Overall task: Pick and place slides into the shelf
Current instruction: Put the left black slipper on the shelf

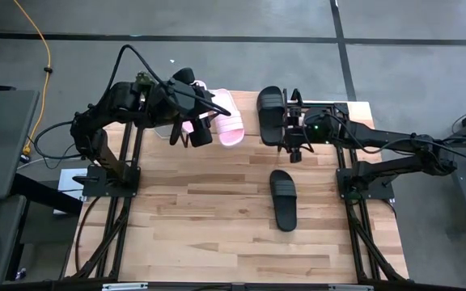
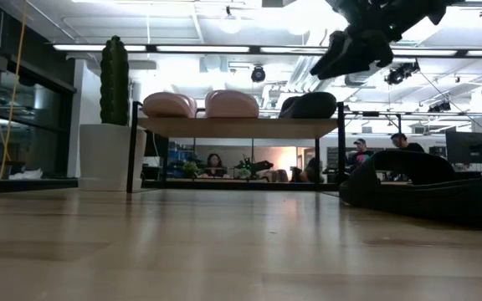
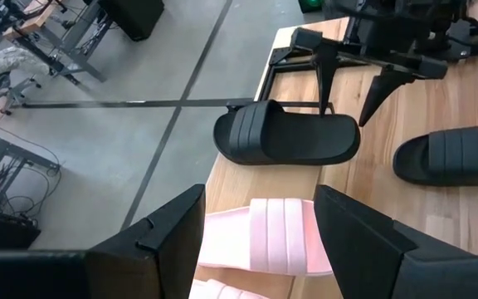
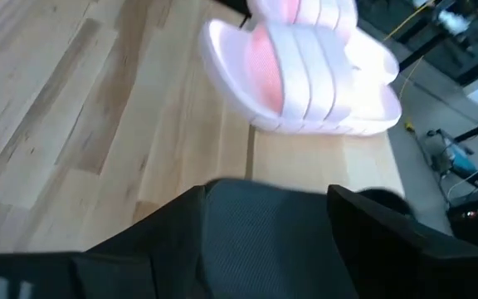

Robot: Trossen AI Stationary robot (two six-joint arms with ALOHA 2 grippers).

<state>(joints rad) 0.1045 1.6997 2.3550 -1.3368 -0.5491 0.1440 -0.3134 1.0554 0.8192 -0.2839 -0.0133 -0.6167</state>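
The shelf (image 2: 241, 127) stands at the table's far edge. Two pale pink slides (image 2: 199, 104) and one black slide (image 2: 312, 104) lie side by side on its top board. The second black slide (image 1: 283, 198) lies flat on the table, nearer and to the right. My left gripper (image 1: 196, 129) hovers open above the pink slides (image 3: 264, 237). My right gripper (image 1: 295, 144) is open and hangs well above the shelf's black slide (image 3: 289, 137), over the long edge toward the table's right side; the low view shows a clear gap beneath it (image 2: 350, 50).
A white pot with a tall cactus (image 2: 111, 125) stands beside the shelf's left end. Both arm bases are bolted at the table's left and right edges. Bare wood spreads across the near half of the table (image 1: 217, 234). People sit in the room behind.
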